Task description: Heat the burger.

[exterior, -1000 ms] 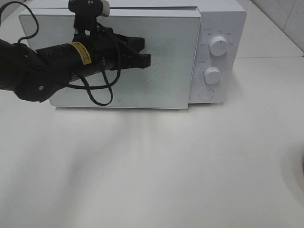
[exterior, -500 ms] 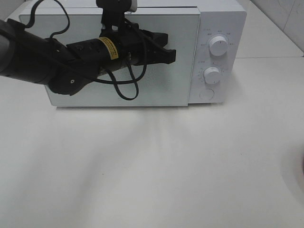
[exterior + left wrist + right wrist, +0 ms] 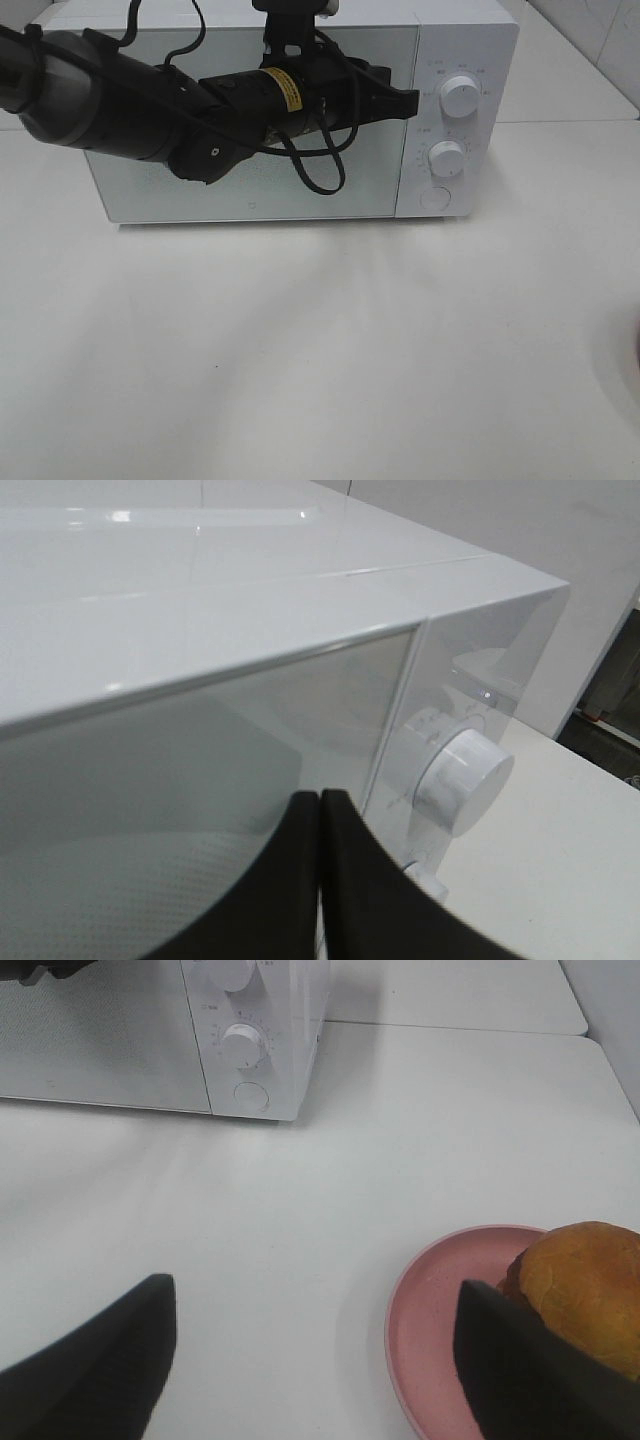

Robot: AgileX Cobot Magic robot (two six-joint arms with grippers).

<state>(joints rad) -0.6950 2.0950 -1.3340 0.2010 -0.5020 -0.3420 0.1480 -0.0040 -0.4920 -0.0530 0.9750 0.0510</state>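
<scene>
Overhead, white table (image 3: 330, 360) (bare-looking) under microwave (image 3: 455, 40), tiled wall (image 3: 600, 30).

We see bright, even light with soft shadows on the white counter (image 3: 330, 350). Glare streaks the glossy white microwave top (image 3: 150, 540); the black left pincer (image 3: 320, 880) looks blurred up close.

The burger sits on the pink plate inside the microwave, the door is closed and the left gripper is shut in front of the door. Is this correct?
Not entirely. The burger is on the pink plate, but the plate stands on the table, outside the microwave, as the right wrist view shows. The rest holds: the door is closed and the left gripper is shut in front of it.
</scene>
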